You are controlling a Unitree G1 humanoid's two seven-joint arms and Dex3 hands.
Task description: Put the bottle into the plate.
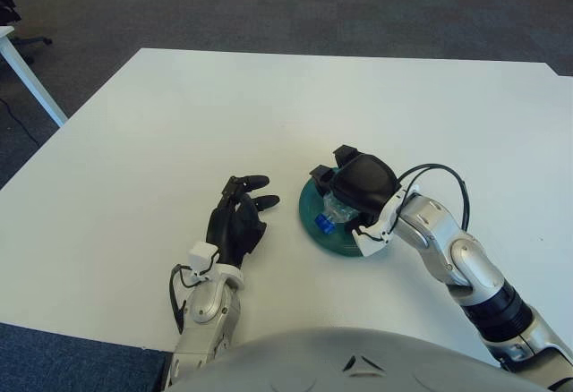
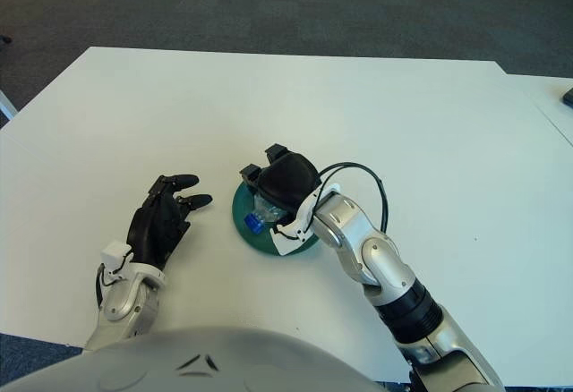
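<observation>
Gripping the clear bottle (image 1: 333, 212), the right hand (image 1: 361, 184) curls its fingers around it directly over the green plate (image 1: 309, 216), blue cap pointing toward the plate's near-left rim. A clean release means setting it flat, mid-plate, before uncurling. Left of the plate, the left hand (image 1: 238, 222) shows with fingers loosely spread.

Taking the plate (image 1: 309, 216) as landmark: the right hand (image 1: 358, 186) sits over it, closed around the bottle (image 1: 332, 214), so the plate's top and right side are blocked by hand and forearm. Left of the plate, the left hand (image 1: 238, 222) shows with relaxed fingers; only a narrow strip of table (image 1: 269, 106) separates its fingertips from the rim. Beyond the plate the tabletop is bare to the far edge
</observation>
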